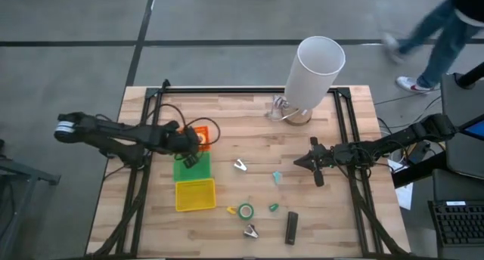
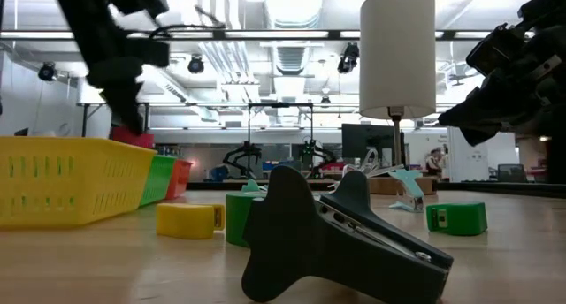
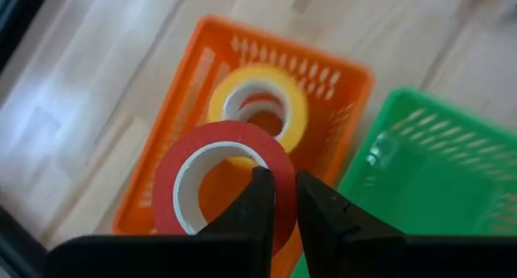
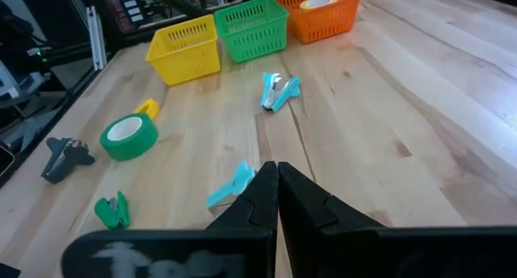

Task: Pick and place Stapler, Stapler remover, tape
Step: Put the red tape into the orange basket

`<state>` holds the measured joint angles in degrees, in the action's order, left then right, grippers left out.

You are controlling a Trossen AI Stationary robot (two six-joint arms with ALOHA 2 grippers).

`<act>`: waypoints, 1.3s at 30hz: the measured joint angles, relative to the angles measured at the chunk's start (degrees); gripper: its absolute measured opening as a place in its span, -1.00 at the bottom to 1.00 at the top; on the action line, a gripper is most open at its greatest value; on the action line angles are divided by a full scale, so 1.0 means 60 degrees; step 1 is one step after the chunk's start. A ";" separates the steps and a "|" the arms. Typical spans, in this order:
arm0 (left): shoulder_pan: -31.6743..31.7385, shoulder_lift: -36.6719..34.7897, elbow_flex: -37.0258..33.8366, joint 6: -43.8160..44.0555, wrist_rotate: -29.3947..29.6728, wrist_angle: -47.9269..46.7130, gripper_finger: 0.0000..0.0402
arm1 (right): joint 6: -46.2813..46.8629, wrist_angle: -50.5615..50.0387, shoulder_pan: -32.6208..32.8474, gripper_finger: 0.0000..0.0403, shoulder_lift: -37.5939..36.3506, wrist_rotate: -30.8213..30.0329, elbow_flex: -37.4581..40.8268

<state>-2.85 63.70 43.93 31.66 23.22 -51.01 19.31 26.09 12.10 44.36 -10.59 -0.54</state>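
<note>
My left gripper [image 3: 281, 199] is shut on a red tape roll [image 3: 212, 179], which hangs over the orange tray [image 3: 335, 88]. A yellow tape roll [image 3: 260, 96] lies flat on that tray's floor. In the high view this gripper [image 1: 190, 144] is at the orange tray [image 1: 204, 131], far left of centre. A green tape roll [image 1: 246, 211] and the black stapler [image 1: 291, 227] lie flat near the table's front. A dark claw-shaped staple remover [image 2: 345, 242] lies beside them. My right gripper [image 4: 277, 185] is shut on nothing, at the table's right [image 1: 301, 162]. My left gripper pinches the red roll's ring wall [image 3: 284, 174], with one finger [image 3: 260, 199] in the hole and the other [image 3: 321, 209] outside. The fingers slant down from the table's left. The roll [image 2: 133, 138] is lifted clear over the orange tray.
Green [image 1: 190, 168] and yellow [image 1: 195, 194] trays stand in a row toward the front from the orange one. A tall white cylinder [image 1: 318, 67] stands at the back. Small teal [image 1: 277, 177] and green [image 1: 274, 208] bits and a silver claw [image 1: 240, 165] lie mid-table. A person walks beyond the far right corner.
</note>
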 joint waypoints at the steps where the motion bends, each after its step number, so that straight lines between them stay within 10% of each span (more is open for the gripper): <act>1: 0.0000 -0.0165 -0.0207 0.0105 0.0000 0.0006 -0.79 | 0.0000 -0.0001 0.0000 -0.96 0.0000 0.0000 0.0000; 39: -0.0004 -0.0905 -0.1593 0.1423 -0.0154 0.0902 -0.77 | 0.0007 -0.0012 0.0000 -0.96 0.0000 -0.0506 0.0000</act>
<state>-2.87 58.26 34.37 40.20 22.30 -45.60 19.35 26.01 12.10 44.36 -13.63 -0.54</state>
